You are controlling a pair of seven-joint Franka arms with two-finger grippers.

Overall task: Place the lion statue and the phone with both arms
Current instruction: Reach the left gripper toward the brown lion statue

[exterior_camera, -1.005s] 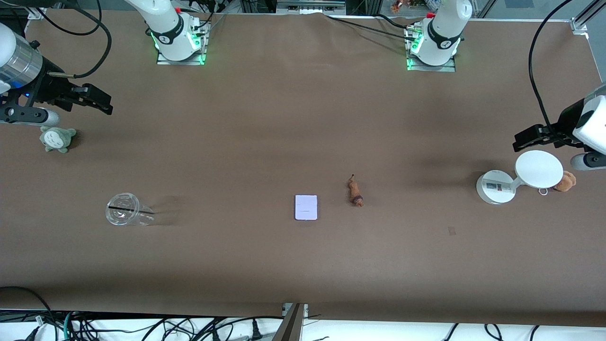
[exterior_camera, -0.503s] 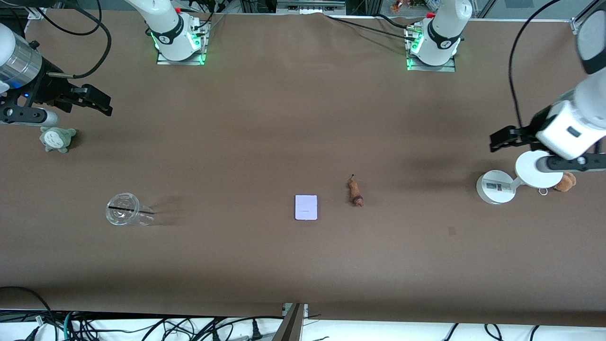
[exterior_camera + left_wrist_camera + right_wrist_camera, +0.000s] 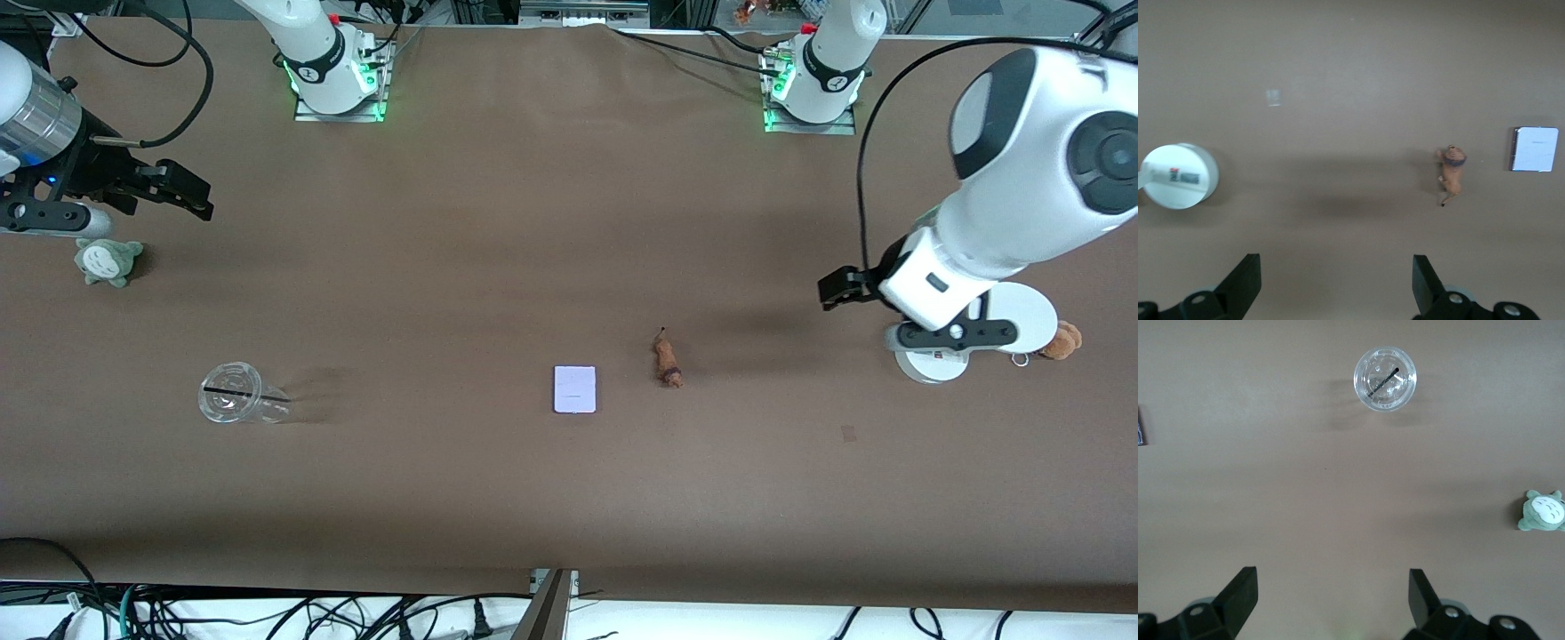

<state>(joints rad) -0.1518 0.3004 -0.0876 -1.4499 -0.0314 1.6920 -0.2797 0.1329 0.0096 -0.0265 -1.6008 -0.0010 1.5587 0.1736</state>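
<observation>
At mid-counter [image 3: 498, 267] the lion statue [image 3: 667, 358] lies just beside the phone [image 3: 574, 389], both untouched, while the left claw [image 3: 840, 289] and right claw [image 3: 182, 191] hover wide open; risk: so small a statue may slip the pinch.

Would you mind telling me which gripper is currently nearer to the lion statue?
The left. The left gripper hangs open over bare table between the lion statue and the white stand. The right gripper hangs open at the right arm's end, near the grey-green plush.
</observation>
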